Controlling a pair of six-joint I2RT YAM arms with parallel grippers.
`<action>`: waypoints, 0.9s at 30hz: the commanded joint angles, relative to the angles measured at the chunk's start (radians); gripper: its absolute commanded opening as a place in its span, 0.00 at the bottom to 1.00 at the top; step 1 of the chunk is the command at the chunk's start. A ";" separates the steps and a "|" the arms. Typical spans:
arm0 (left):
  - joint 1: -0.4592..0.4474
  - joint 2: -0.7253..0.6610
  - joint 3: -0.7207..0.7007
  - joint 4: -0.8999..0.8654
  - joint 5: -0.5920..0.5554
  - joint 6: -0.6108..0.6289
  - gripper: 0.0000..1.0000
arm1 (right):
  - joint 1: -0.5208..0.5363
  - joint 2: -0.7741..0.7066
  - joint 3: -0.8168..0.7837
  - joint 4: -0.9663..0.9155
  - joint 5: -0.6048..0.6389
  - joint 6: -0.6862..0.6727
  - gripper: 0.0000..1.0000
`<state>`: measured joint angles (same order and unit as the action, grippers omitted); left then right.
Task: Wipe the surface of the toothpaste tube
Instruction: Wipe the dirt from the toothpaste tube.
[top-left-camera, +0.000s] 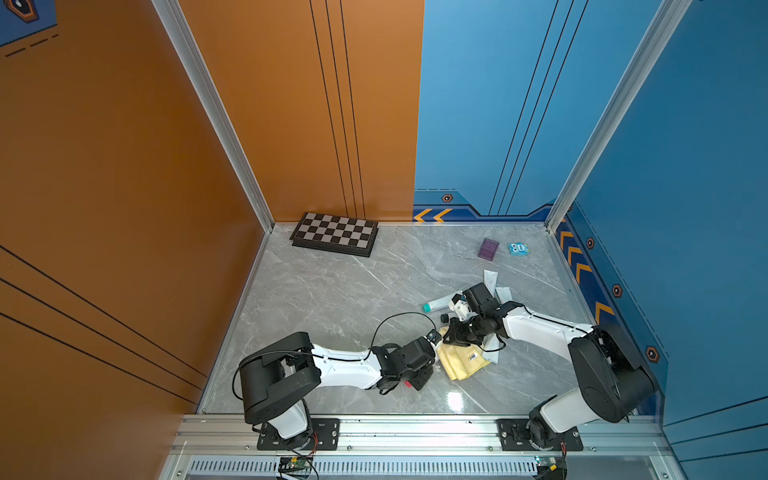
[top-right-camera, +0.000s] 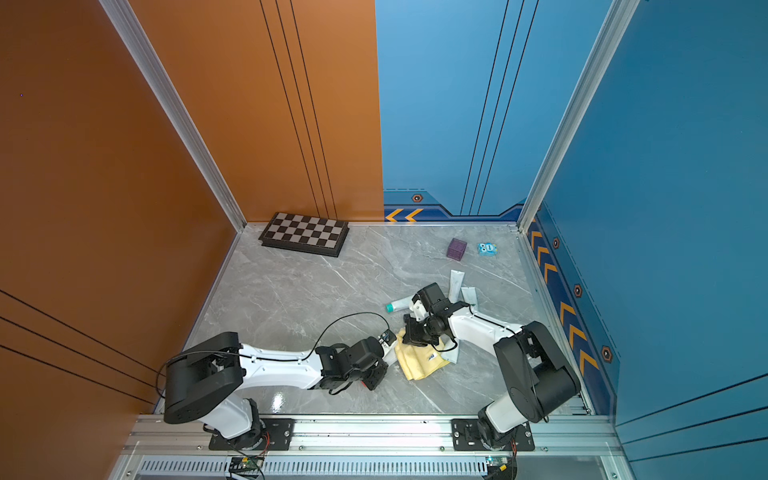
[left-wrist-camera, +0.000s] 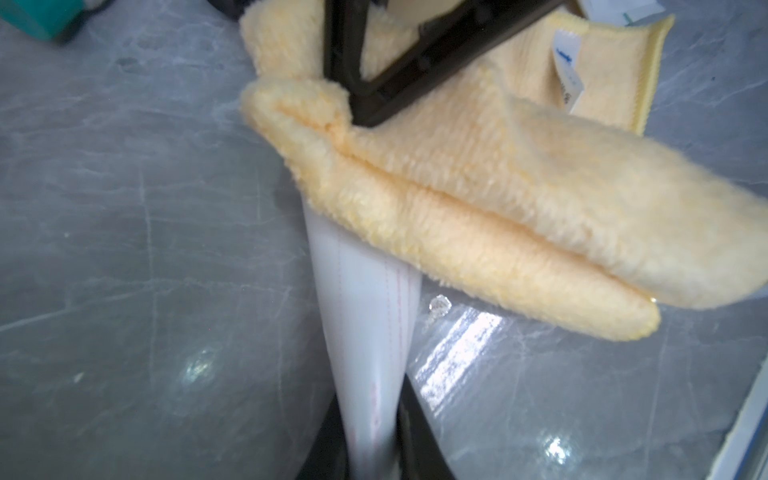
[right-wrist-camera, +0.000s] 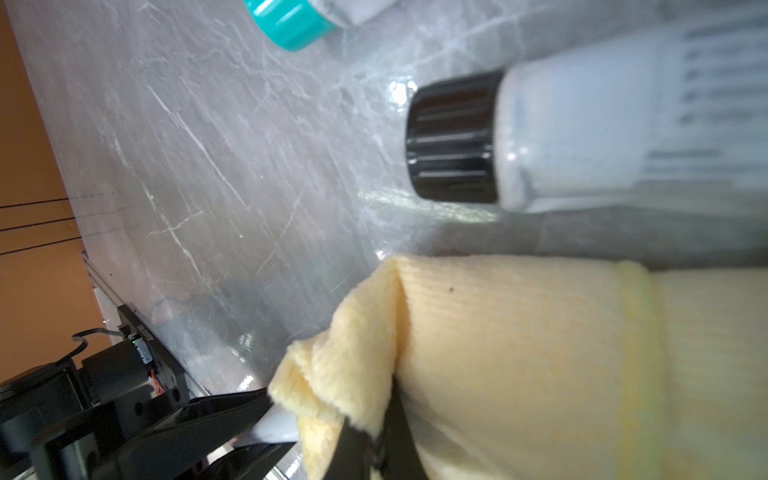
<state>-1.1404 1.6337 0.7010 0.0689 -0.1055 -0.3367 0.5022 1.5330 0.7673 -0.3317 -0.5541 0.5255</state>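
**A:** Where is the toothpaste tube?

**B:** The toothpaste tube (left-wrist-camera: 365, 316) is clamped at one end in the left tool (left-wrist-camera: 370, 451), whose jaws are closed tight on it. From there it runs forward and goes under the yellow cloth (right-wrist-camera: 519, 353).

**A:** And the cloth?

**B:** The right tool (right-wrist-camera: 374, 432) is pinched closed on a fold of it, just ahead of the left tool's tips. The rest drapes over the tube and onto the counter (top-left-camera: 332, 299).

**A:** How should the wipe go?

**B:** I'd hold the left grip firm and draw the cloth along the tube's length, away from the left tool, pressing the fold down. A black-capped tube (right-wrist-camera: 582, 137) lies just beside the right tool, and dragging the cloth could catch it.

**A:** Any containers?

**B:** A purple box (top-left-camera: 488, 248) and a blue carton (top-left-camera: 518, 249) sit well beyond the right tool. Both look closed, so I cannot tell what is inside.
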 joint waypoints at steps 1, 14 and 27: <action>-0.012 0.084 -0.065 -0.193 0.018 0.018 0.17 | 0.042 0.003 0.012 -0.024 -0.066 0.024 0.00; -0.011 0.081 -0.066 -0.193 0.013 0.016 0.17 | 0.044 0.077 -0.067 -0.086 0.192 -0.023 0.00; -0.012 0.086 -0.063 -0.193 0.017 0.021 0.17 | -0.003 -0.055 -0.051 -0.086 0.150 0.002 0.00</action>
<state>-1.1404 1.6310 0.7010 0.0700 -0.1055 -0.3359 0.5163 1.5185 0.7307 -0.3576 -0.3672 0.5217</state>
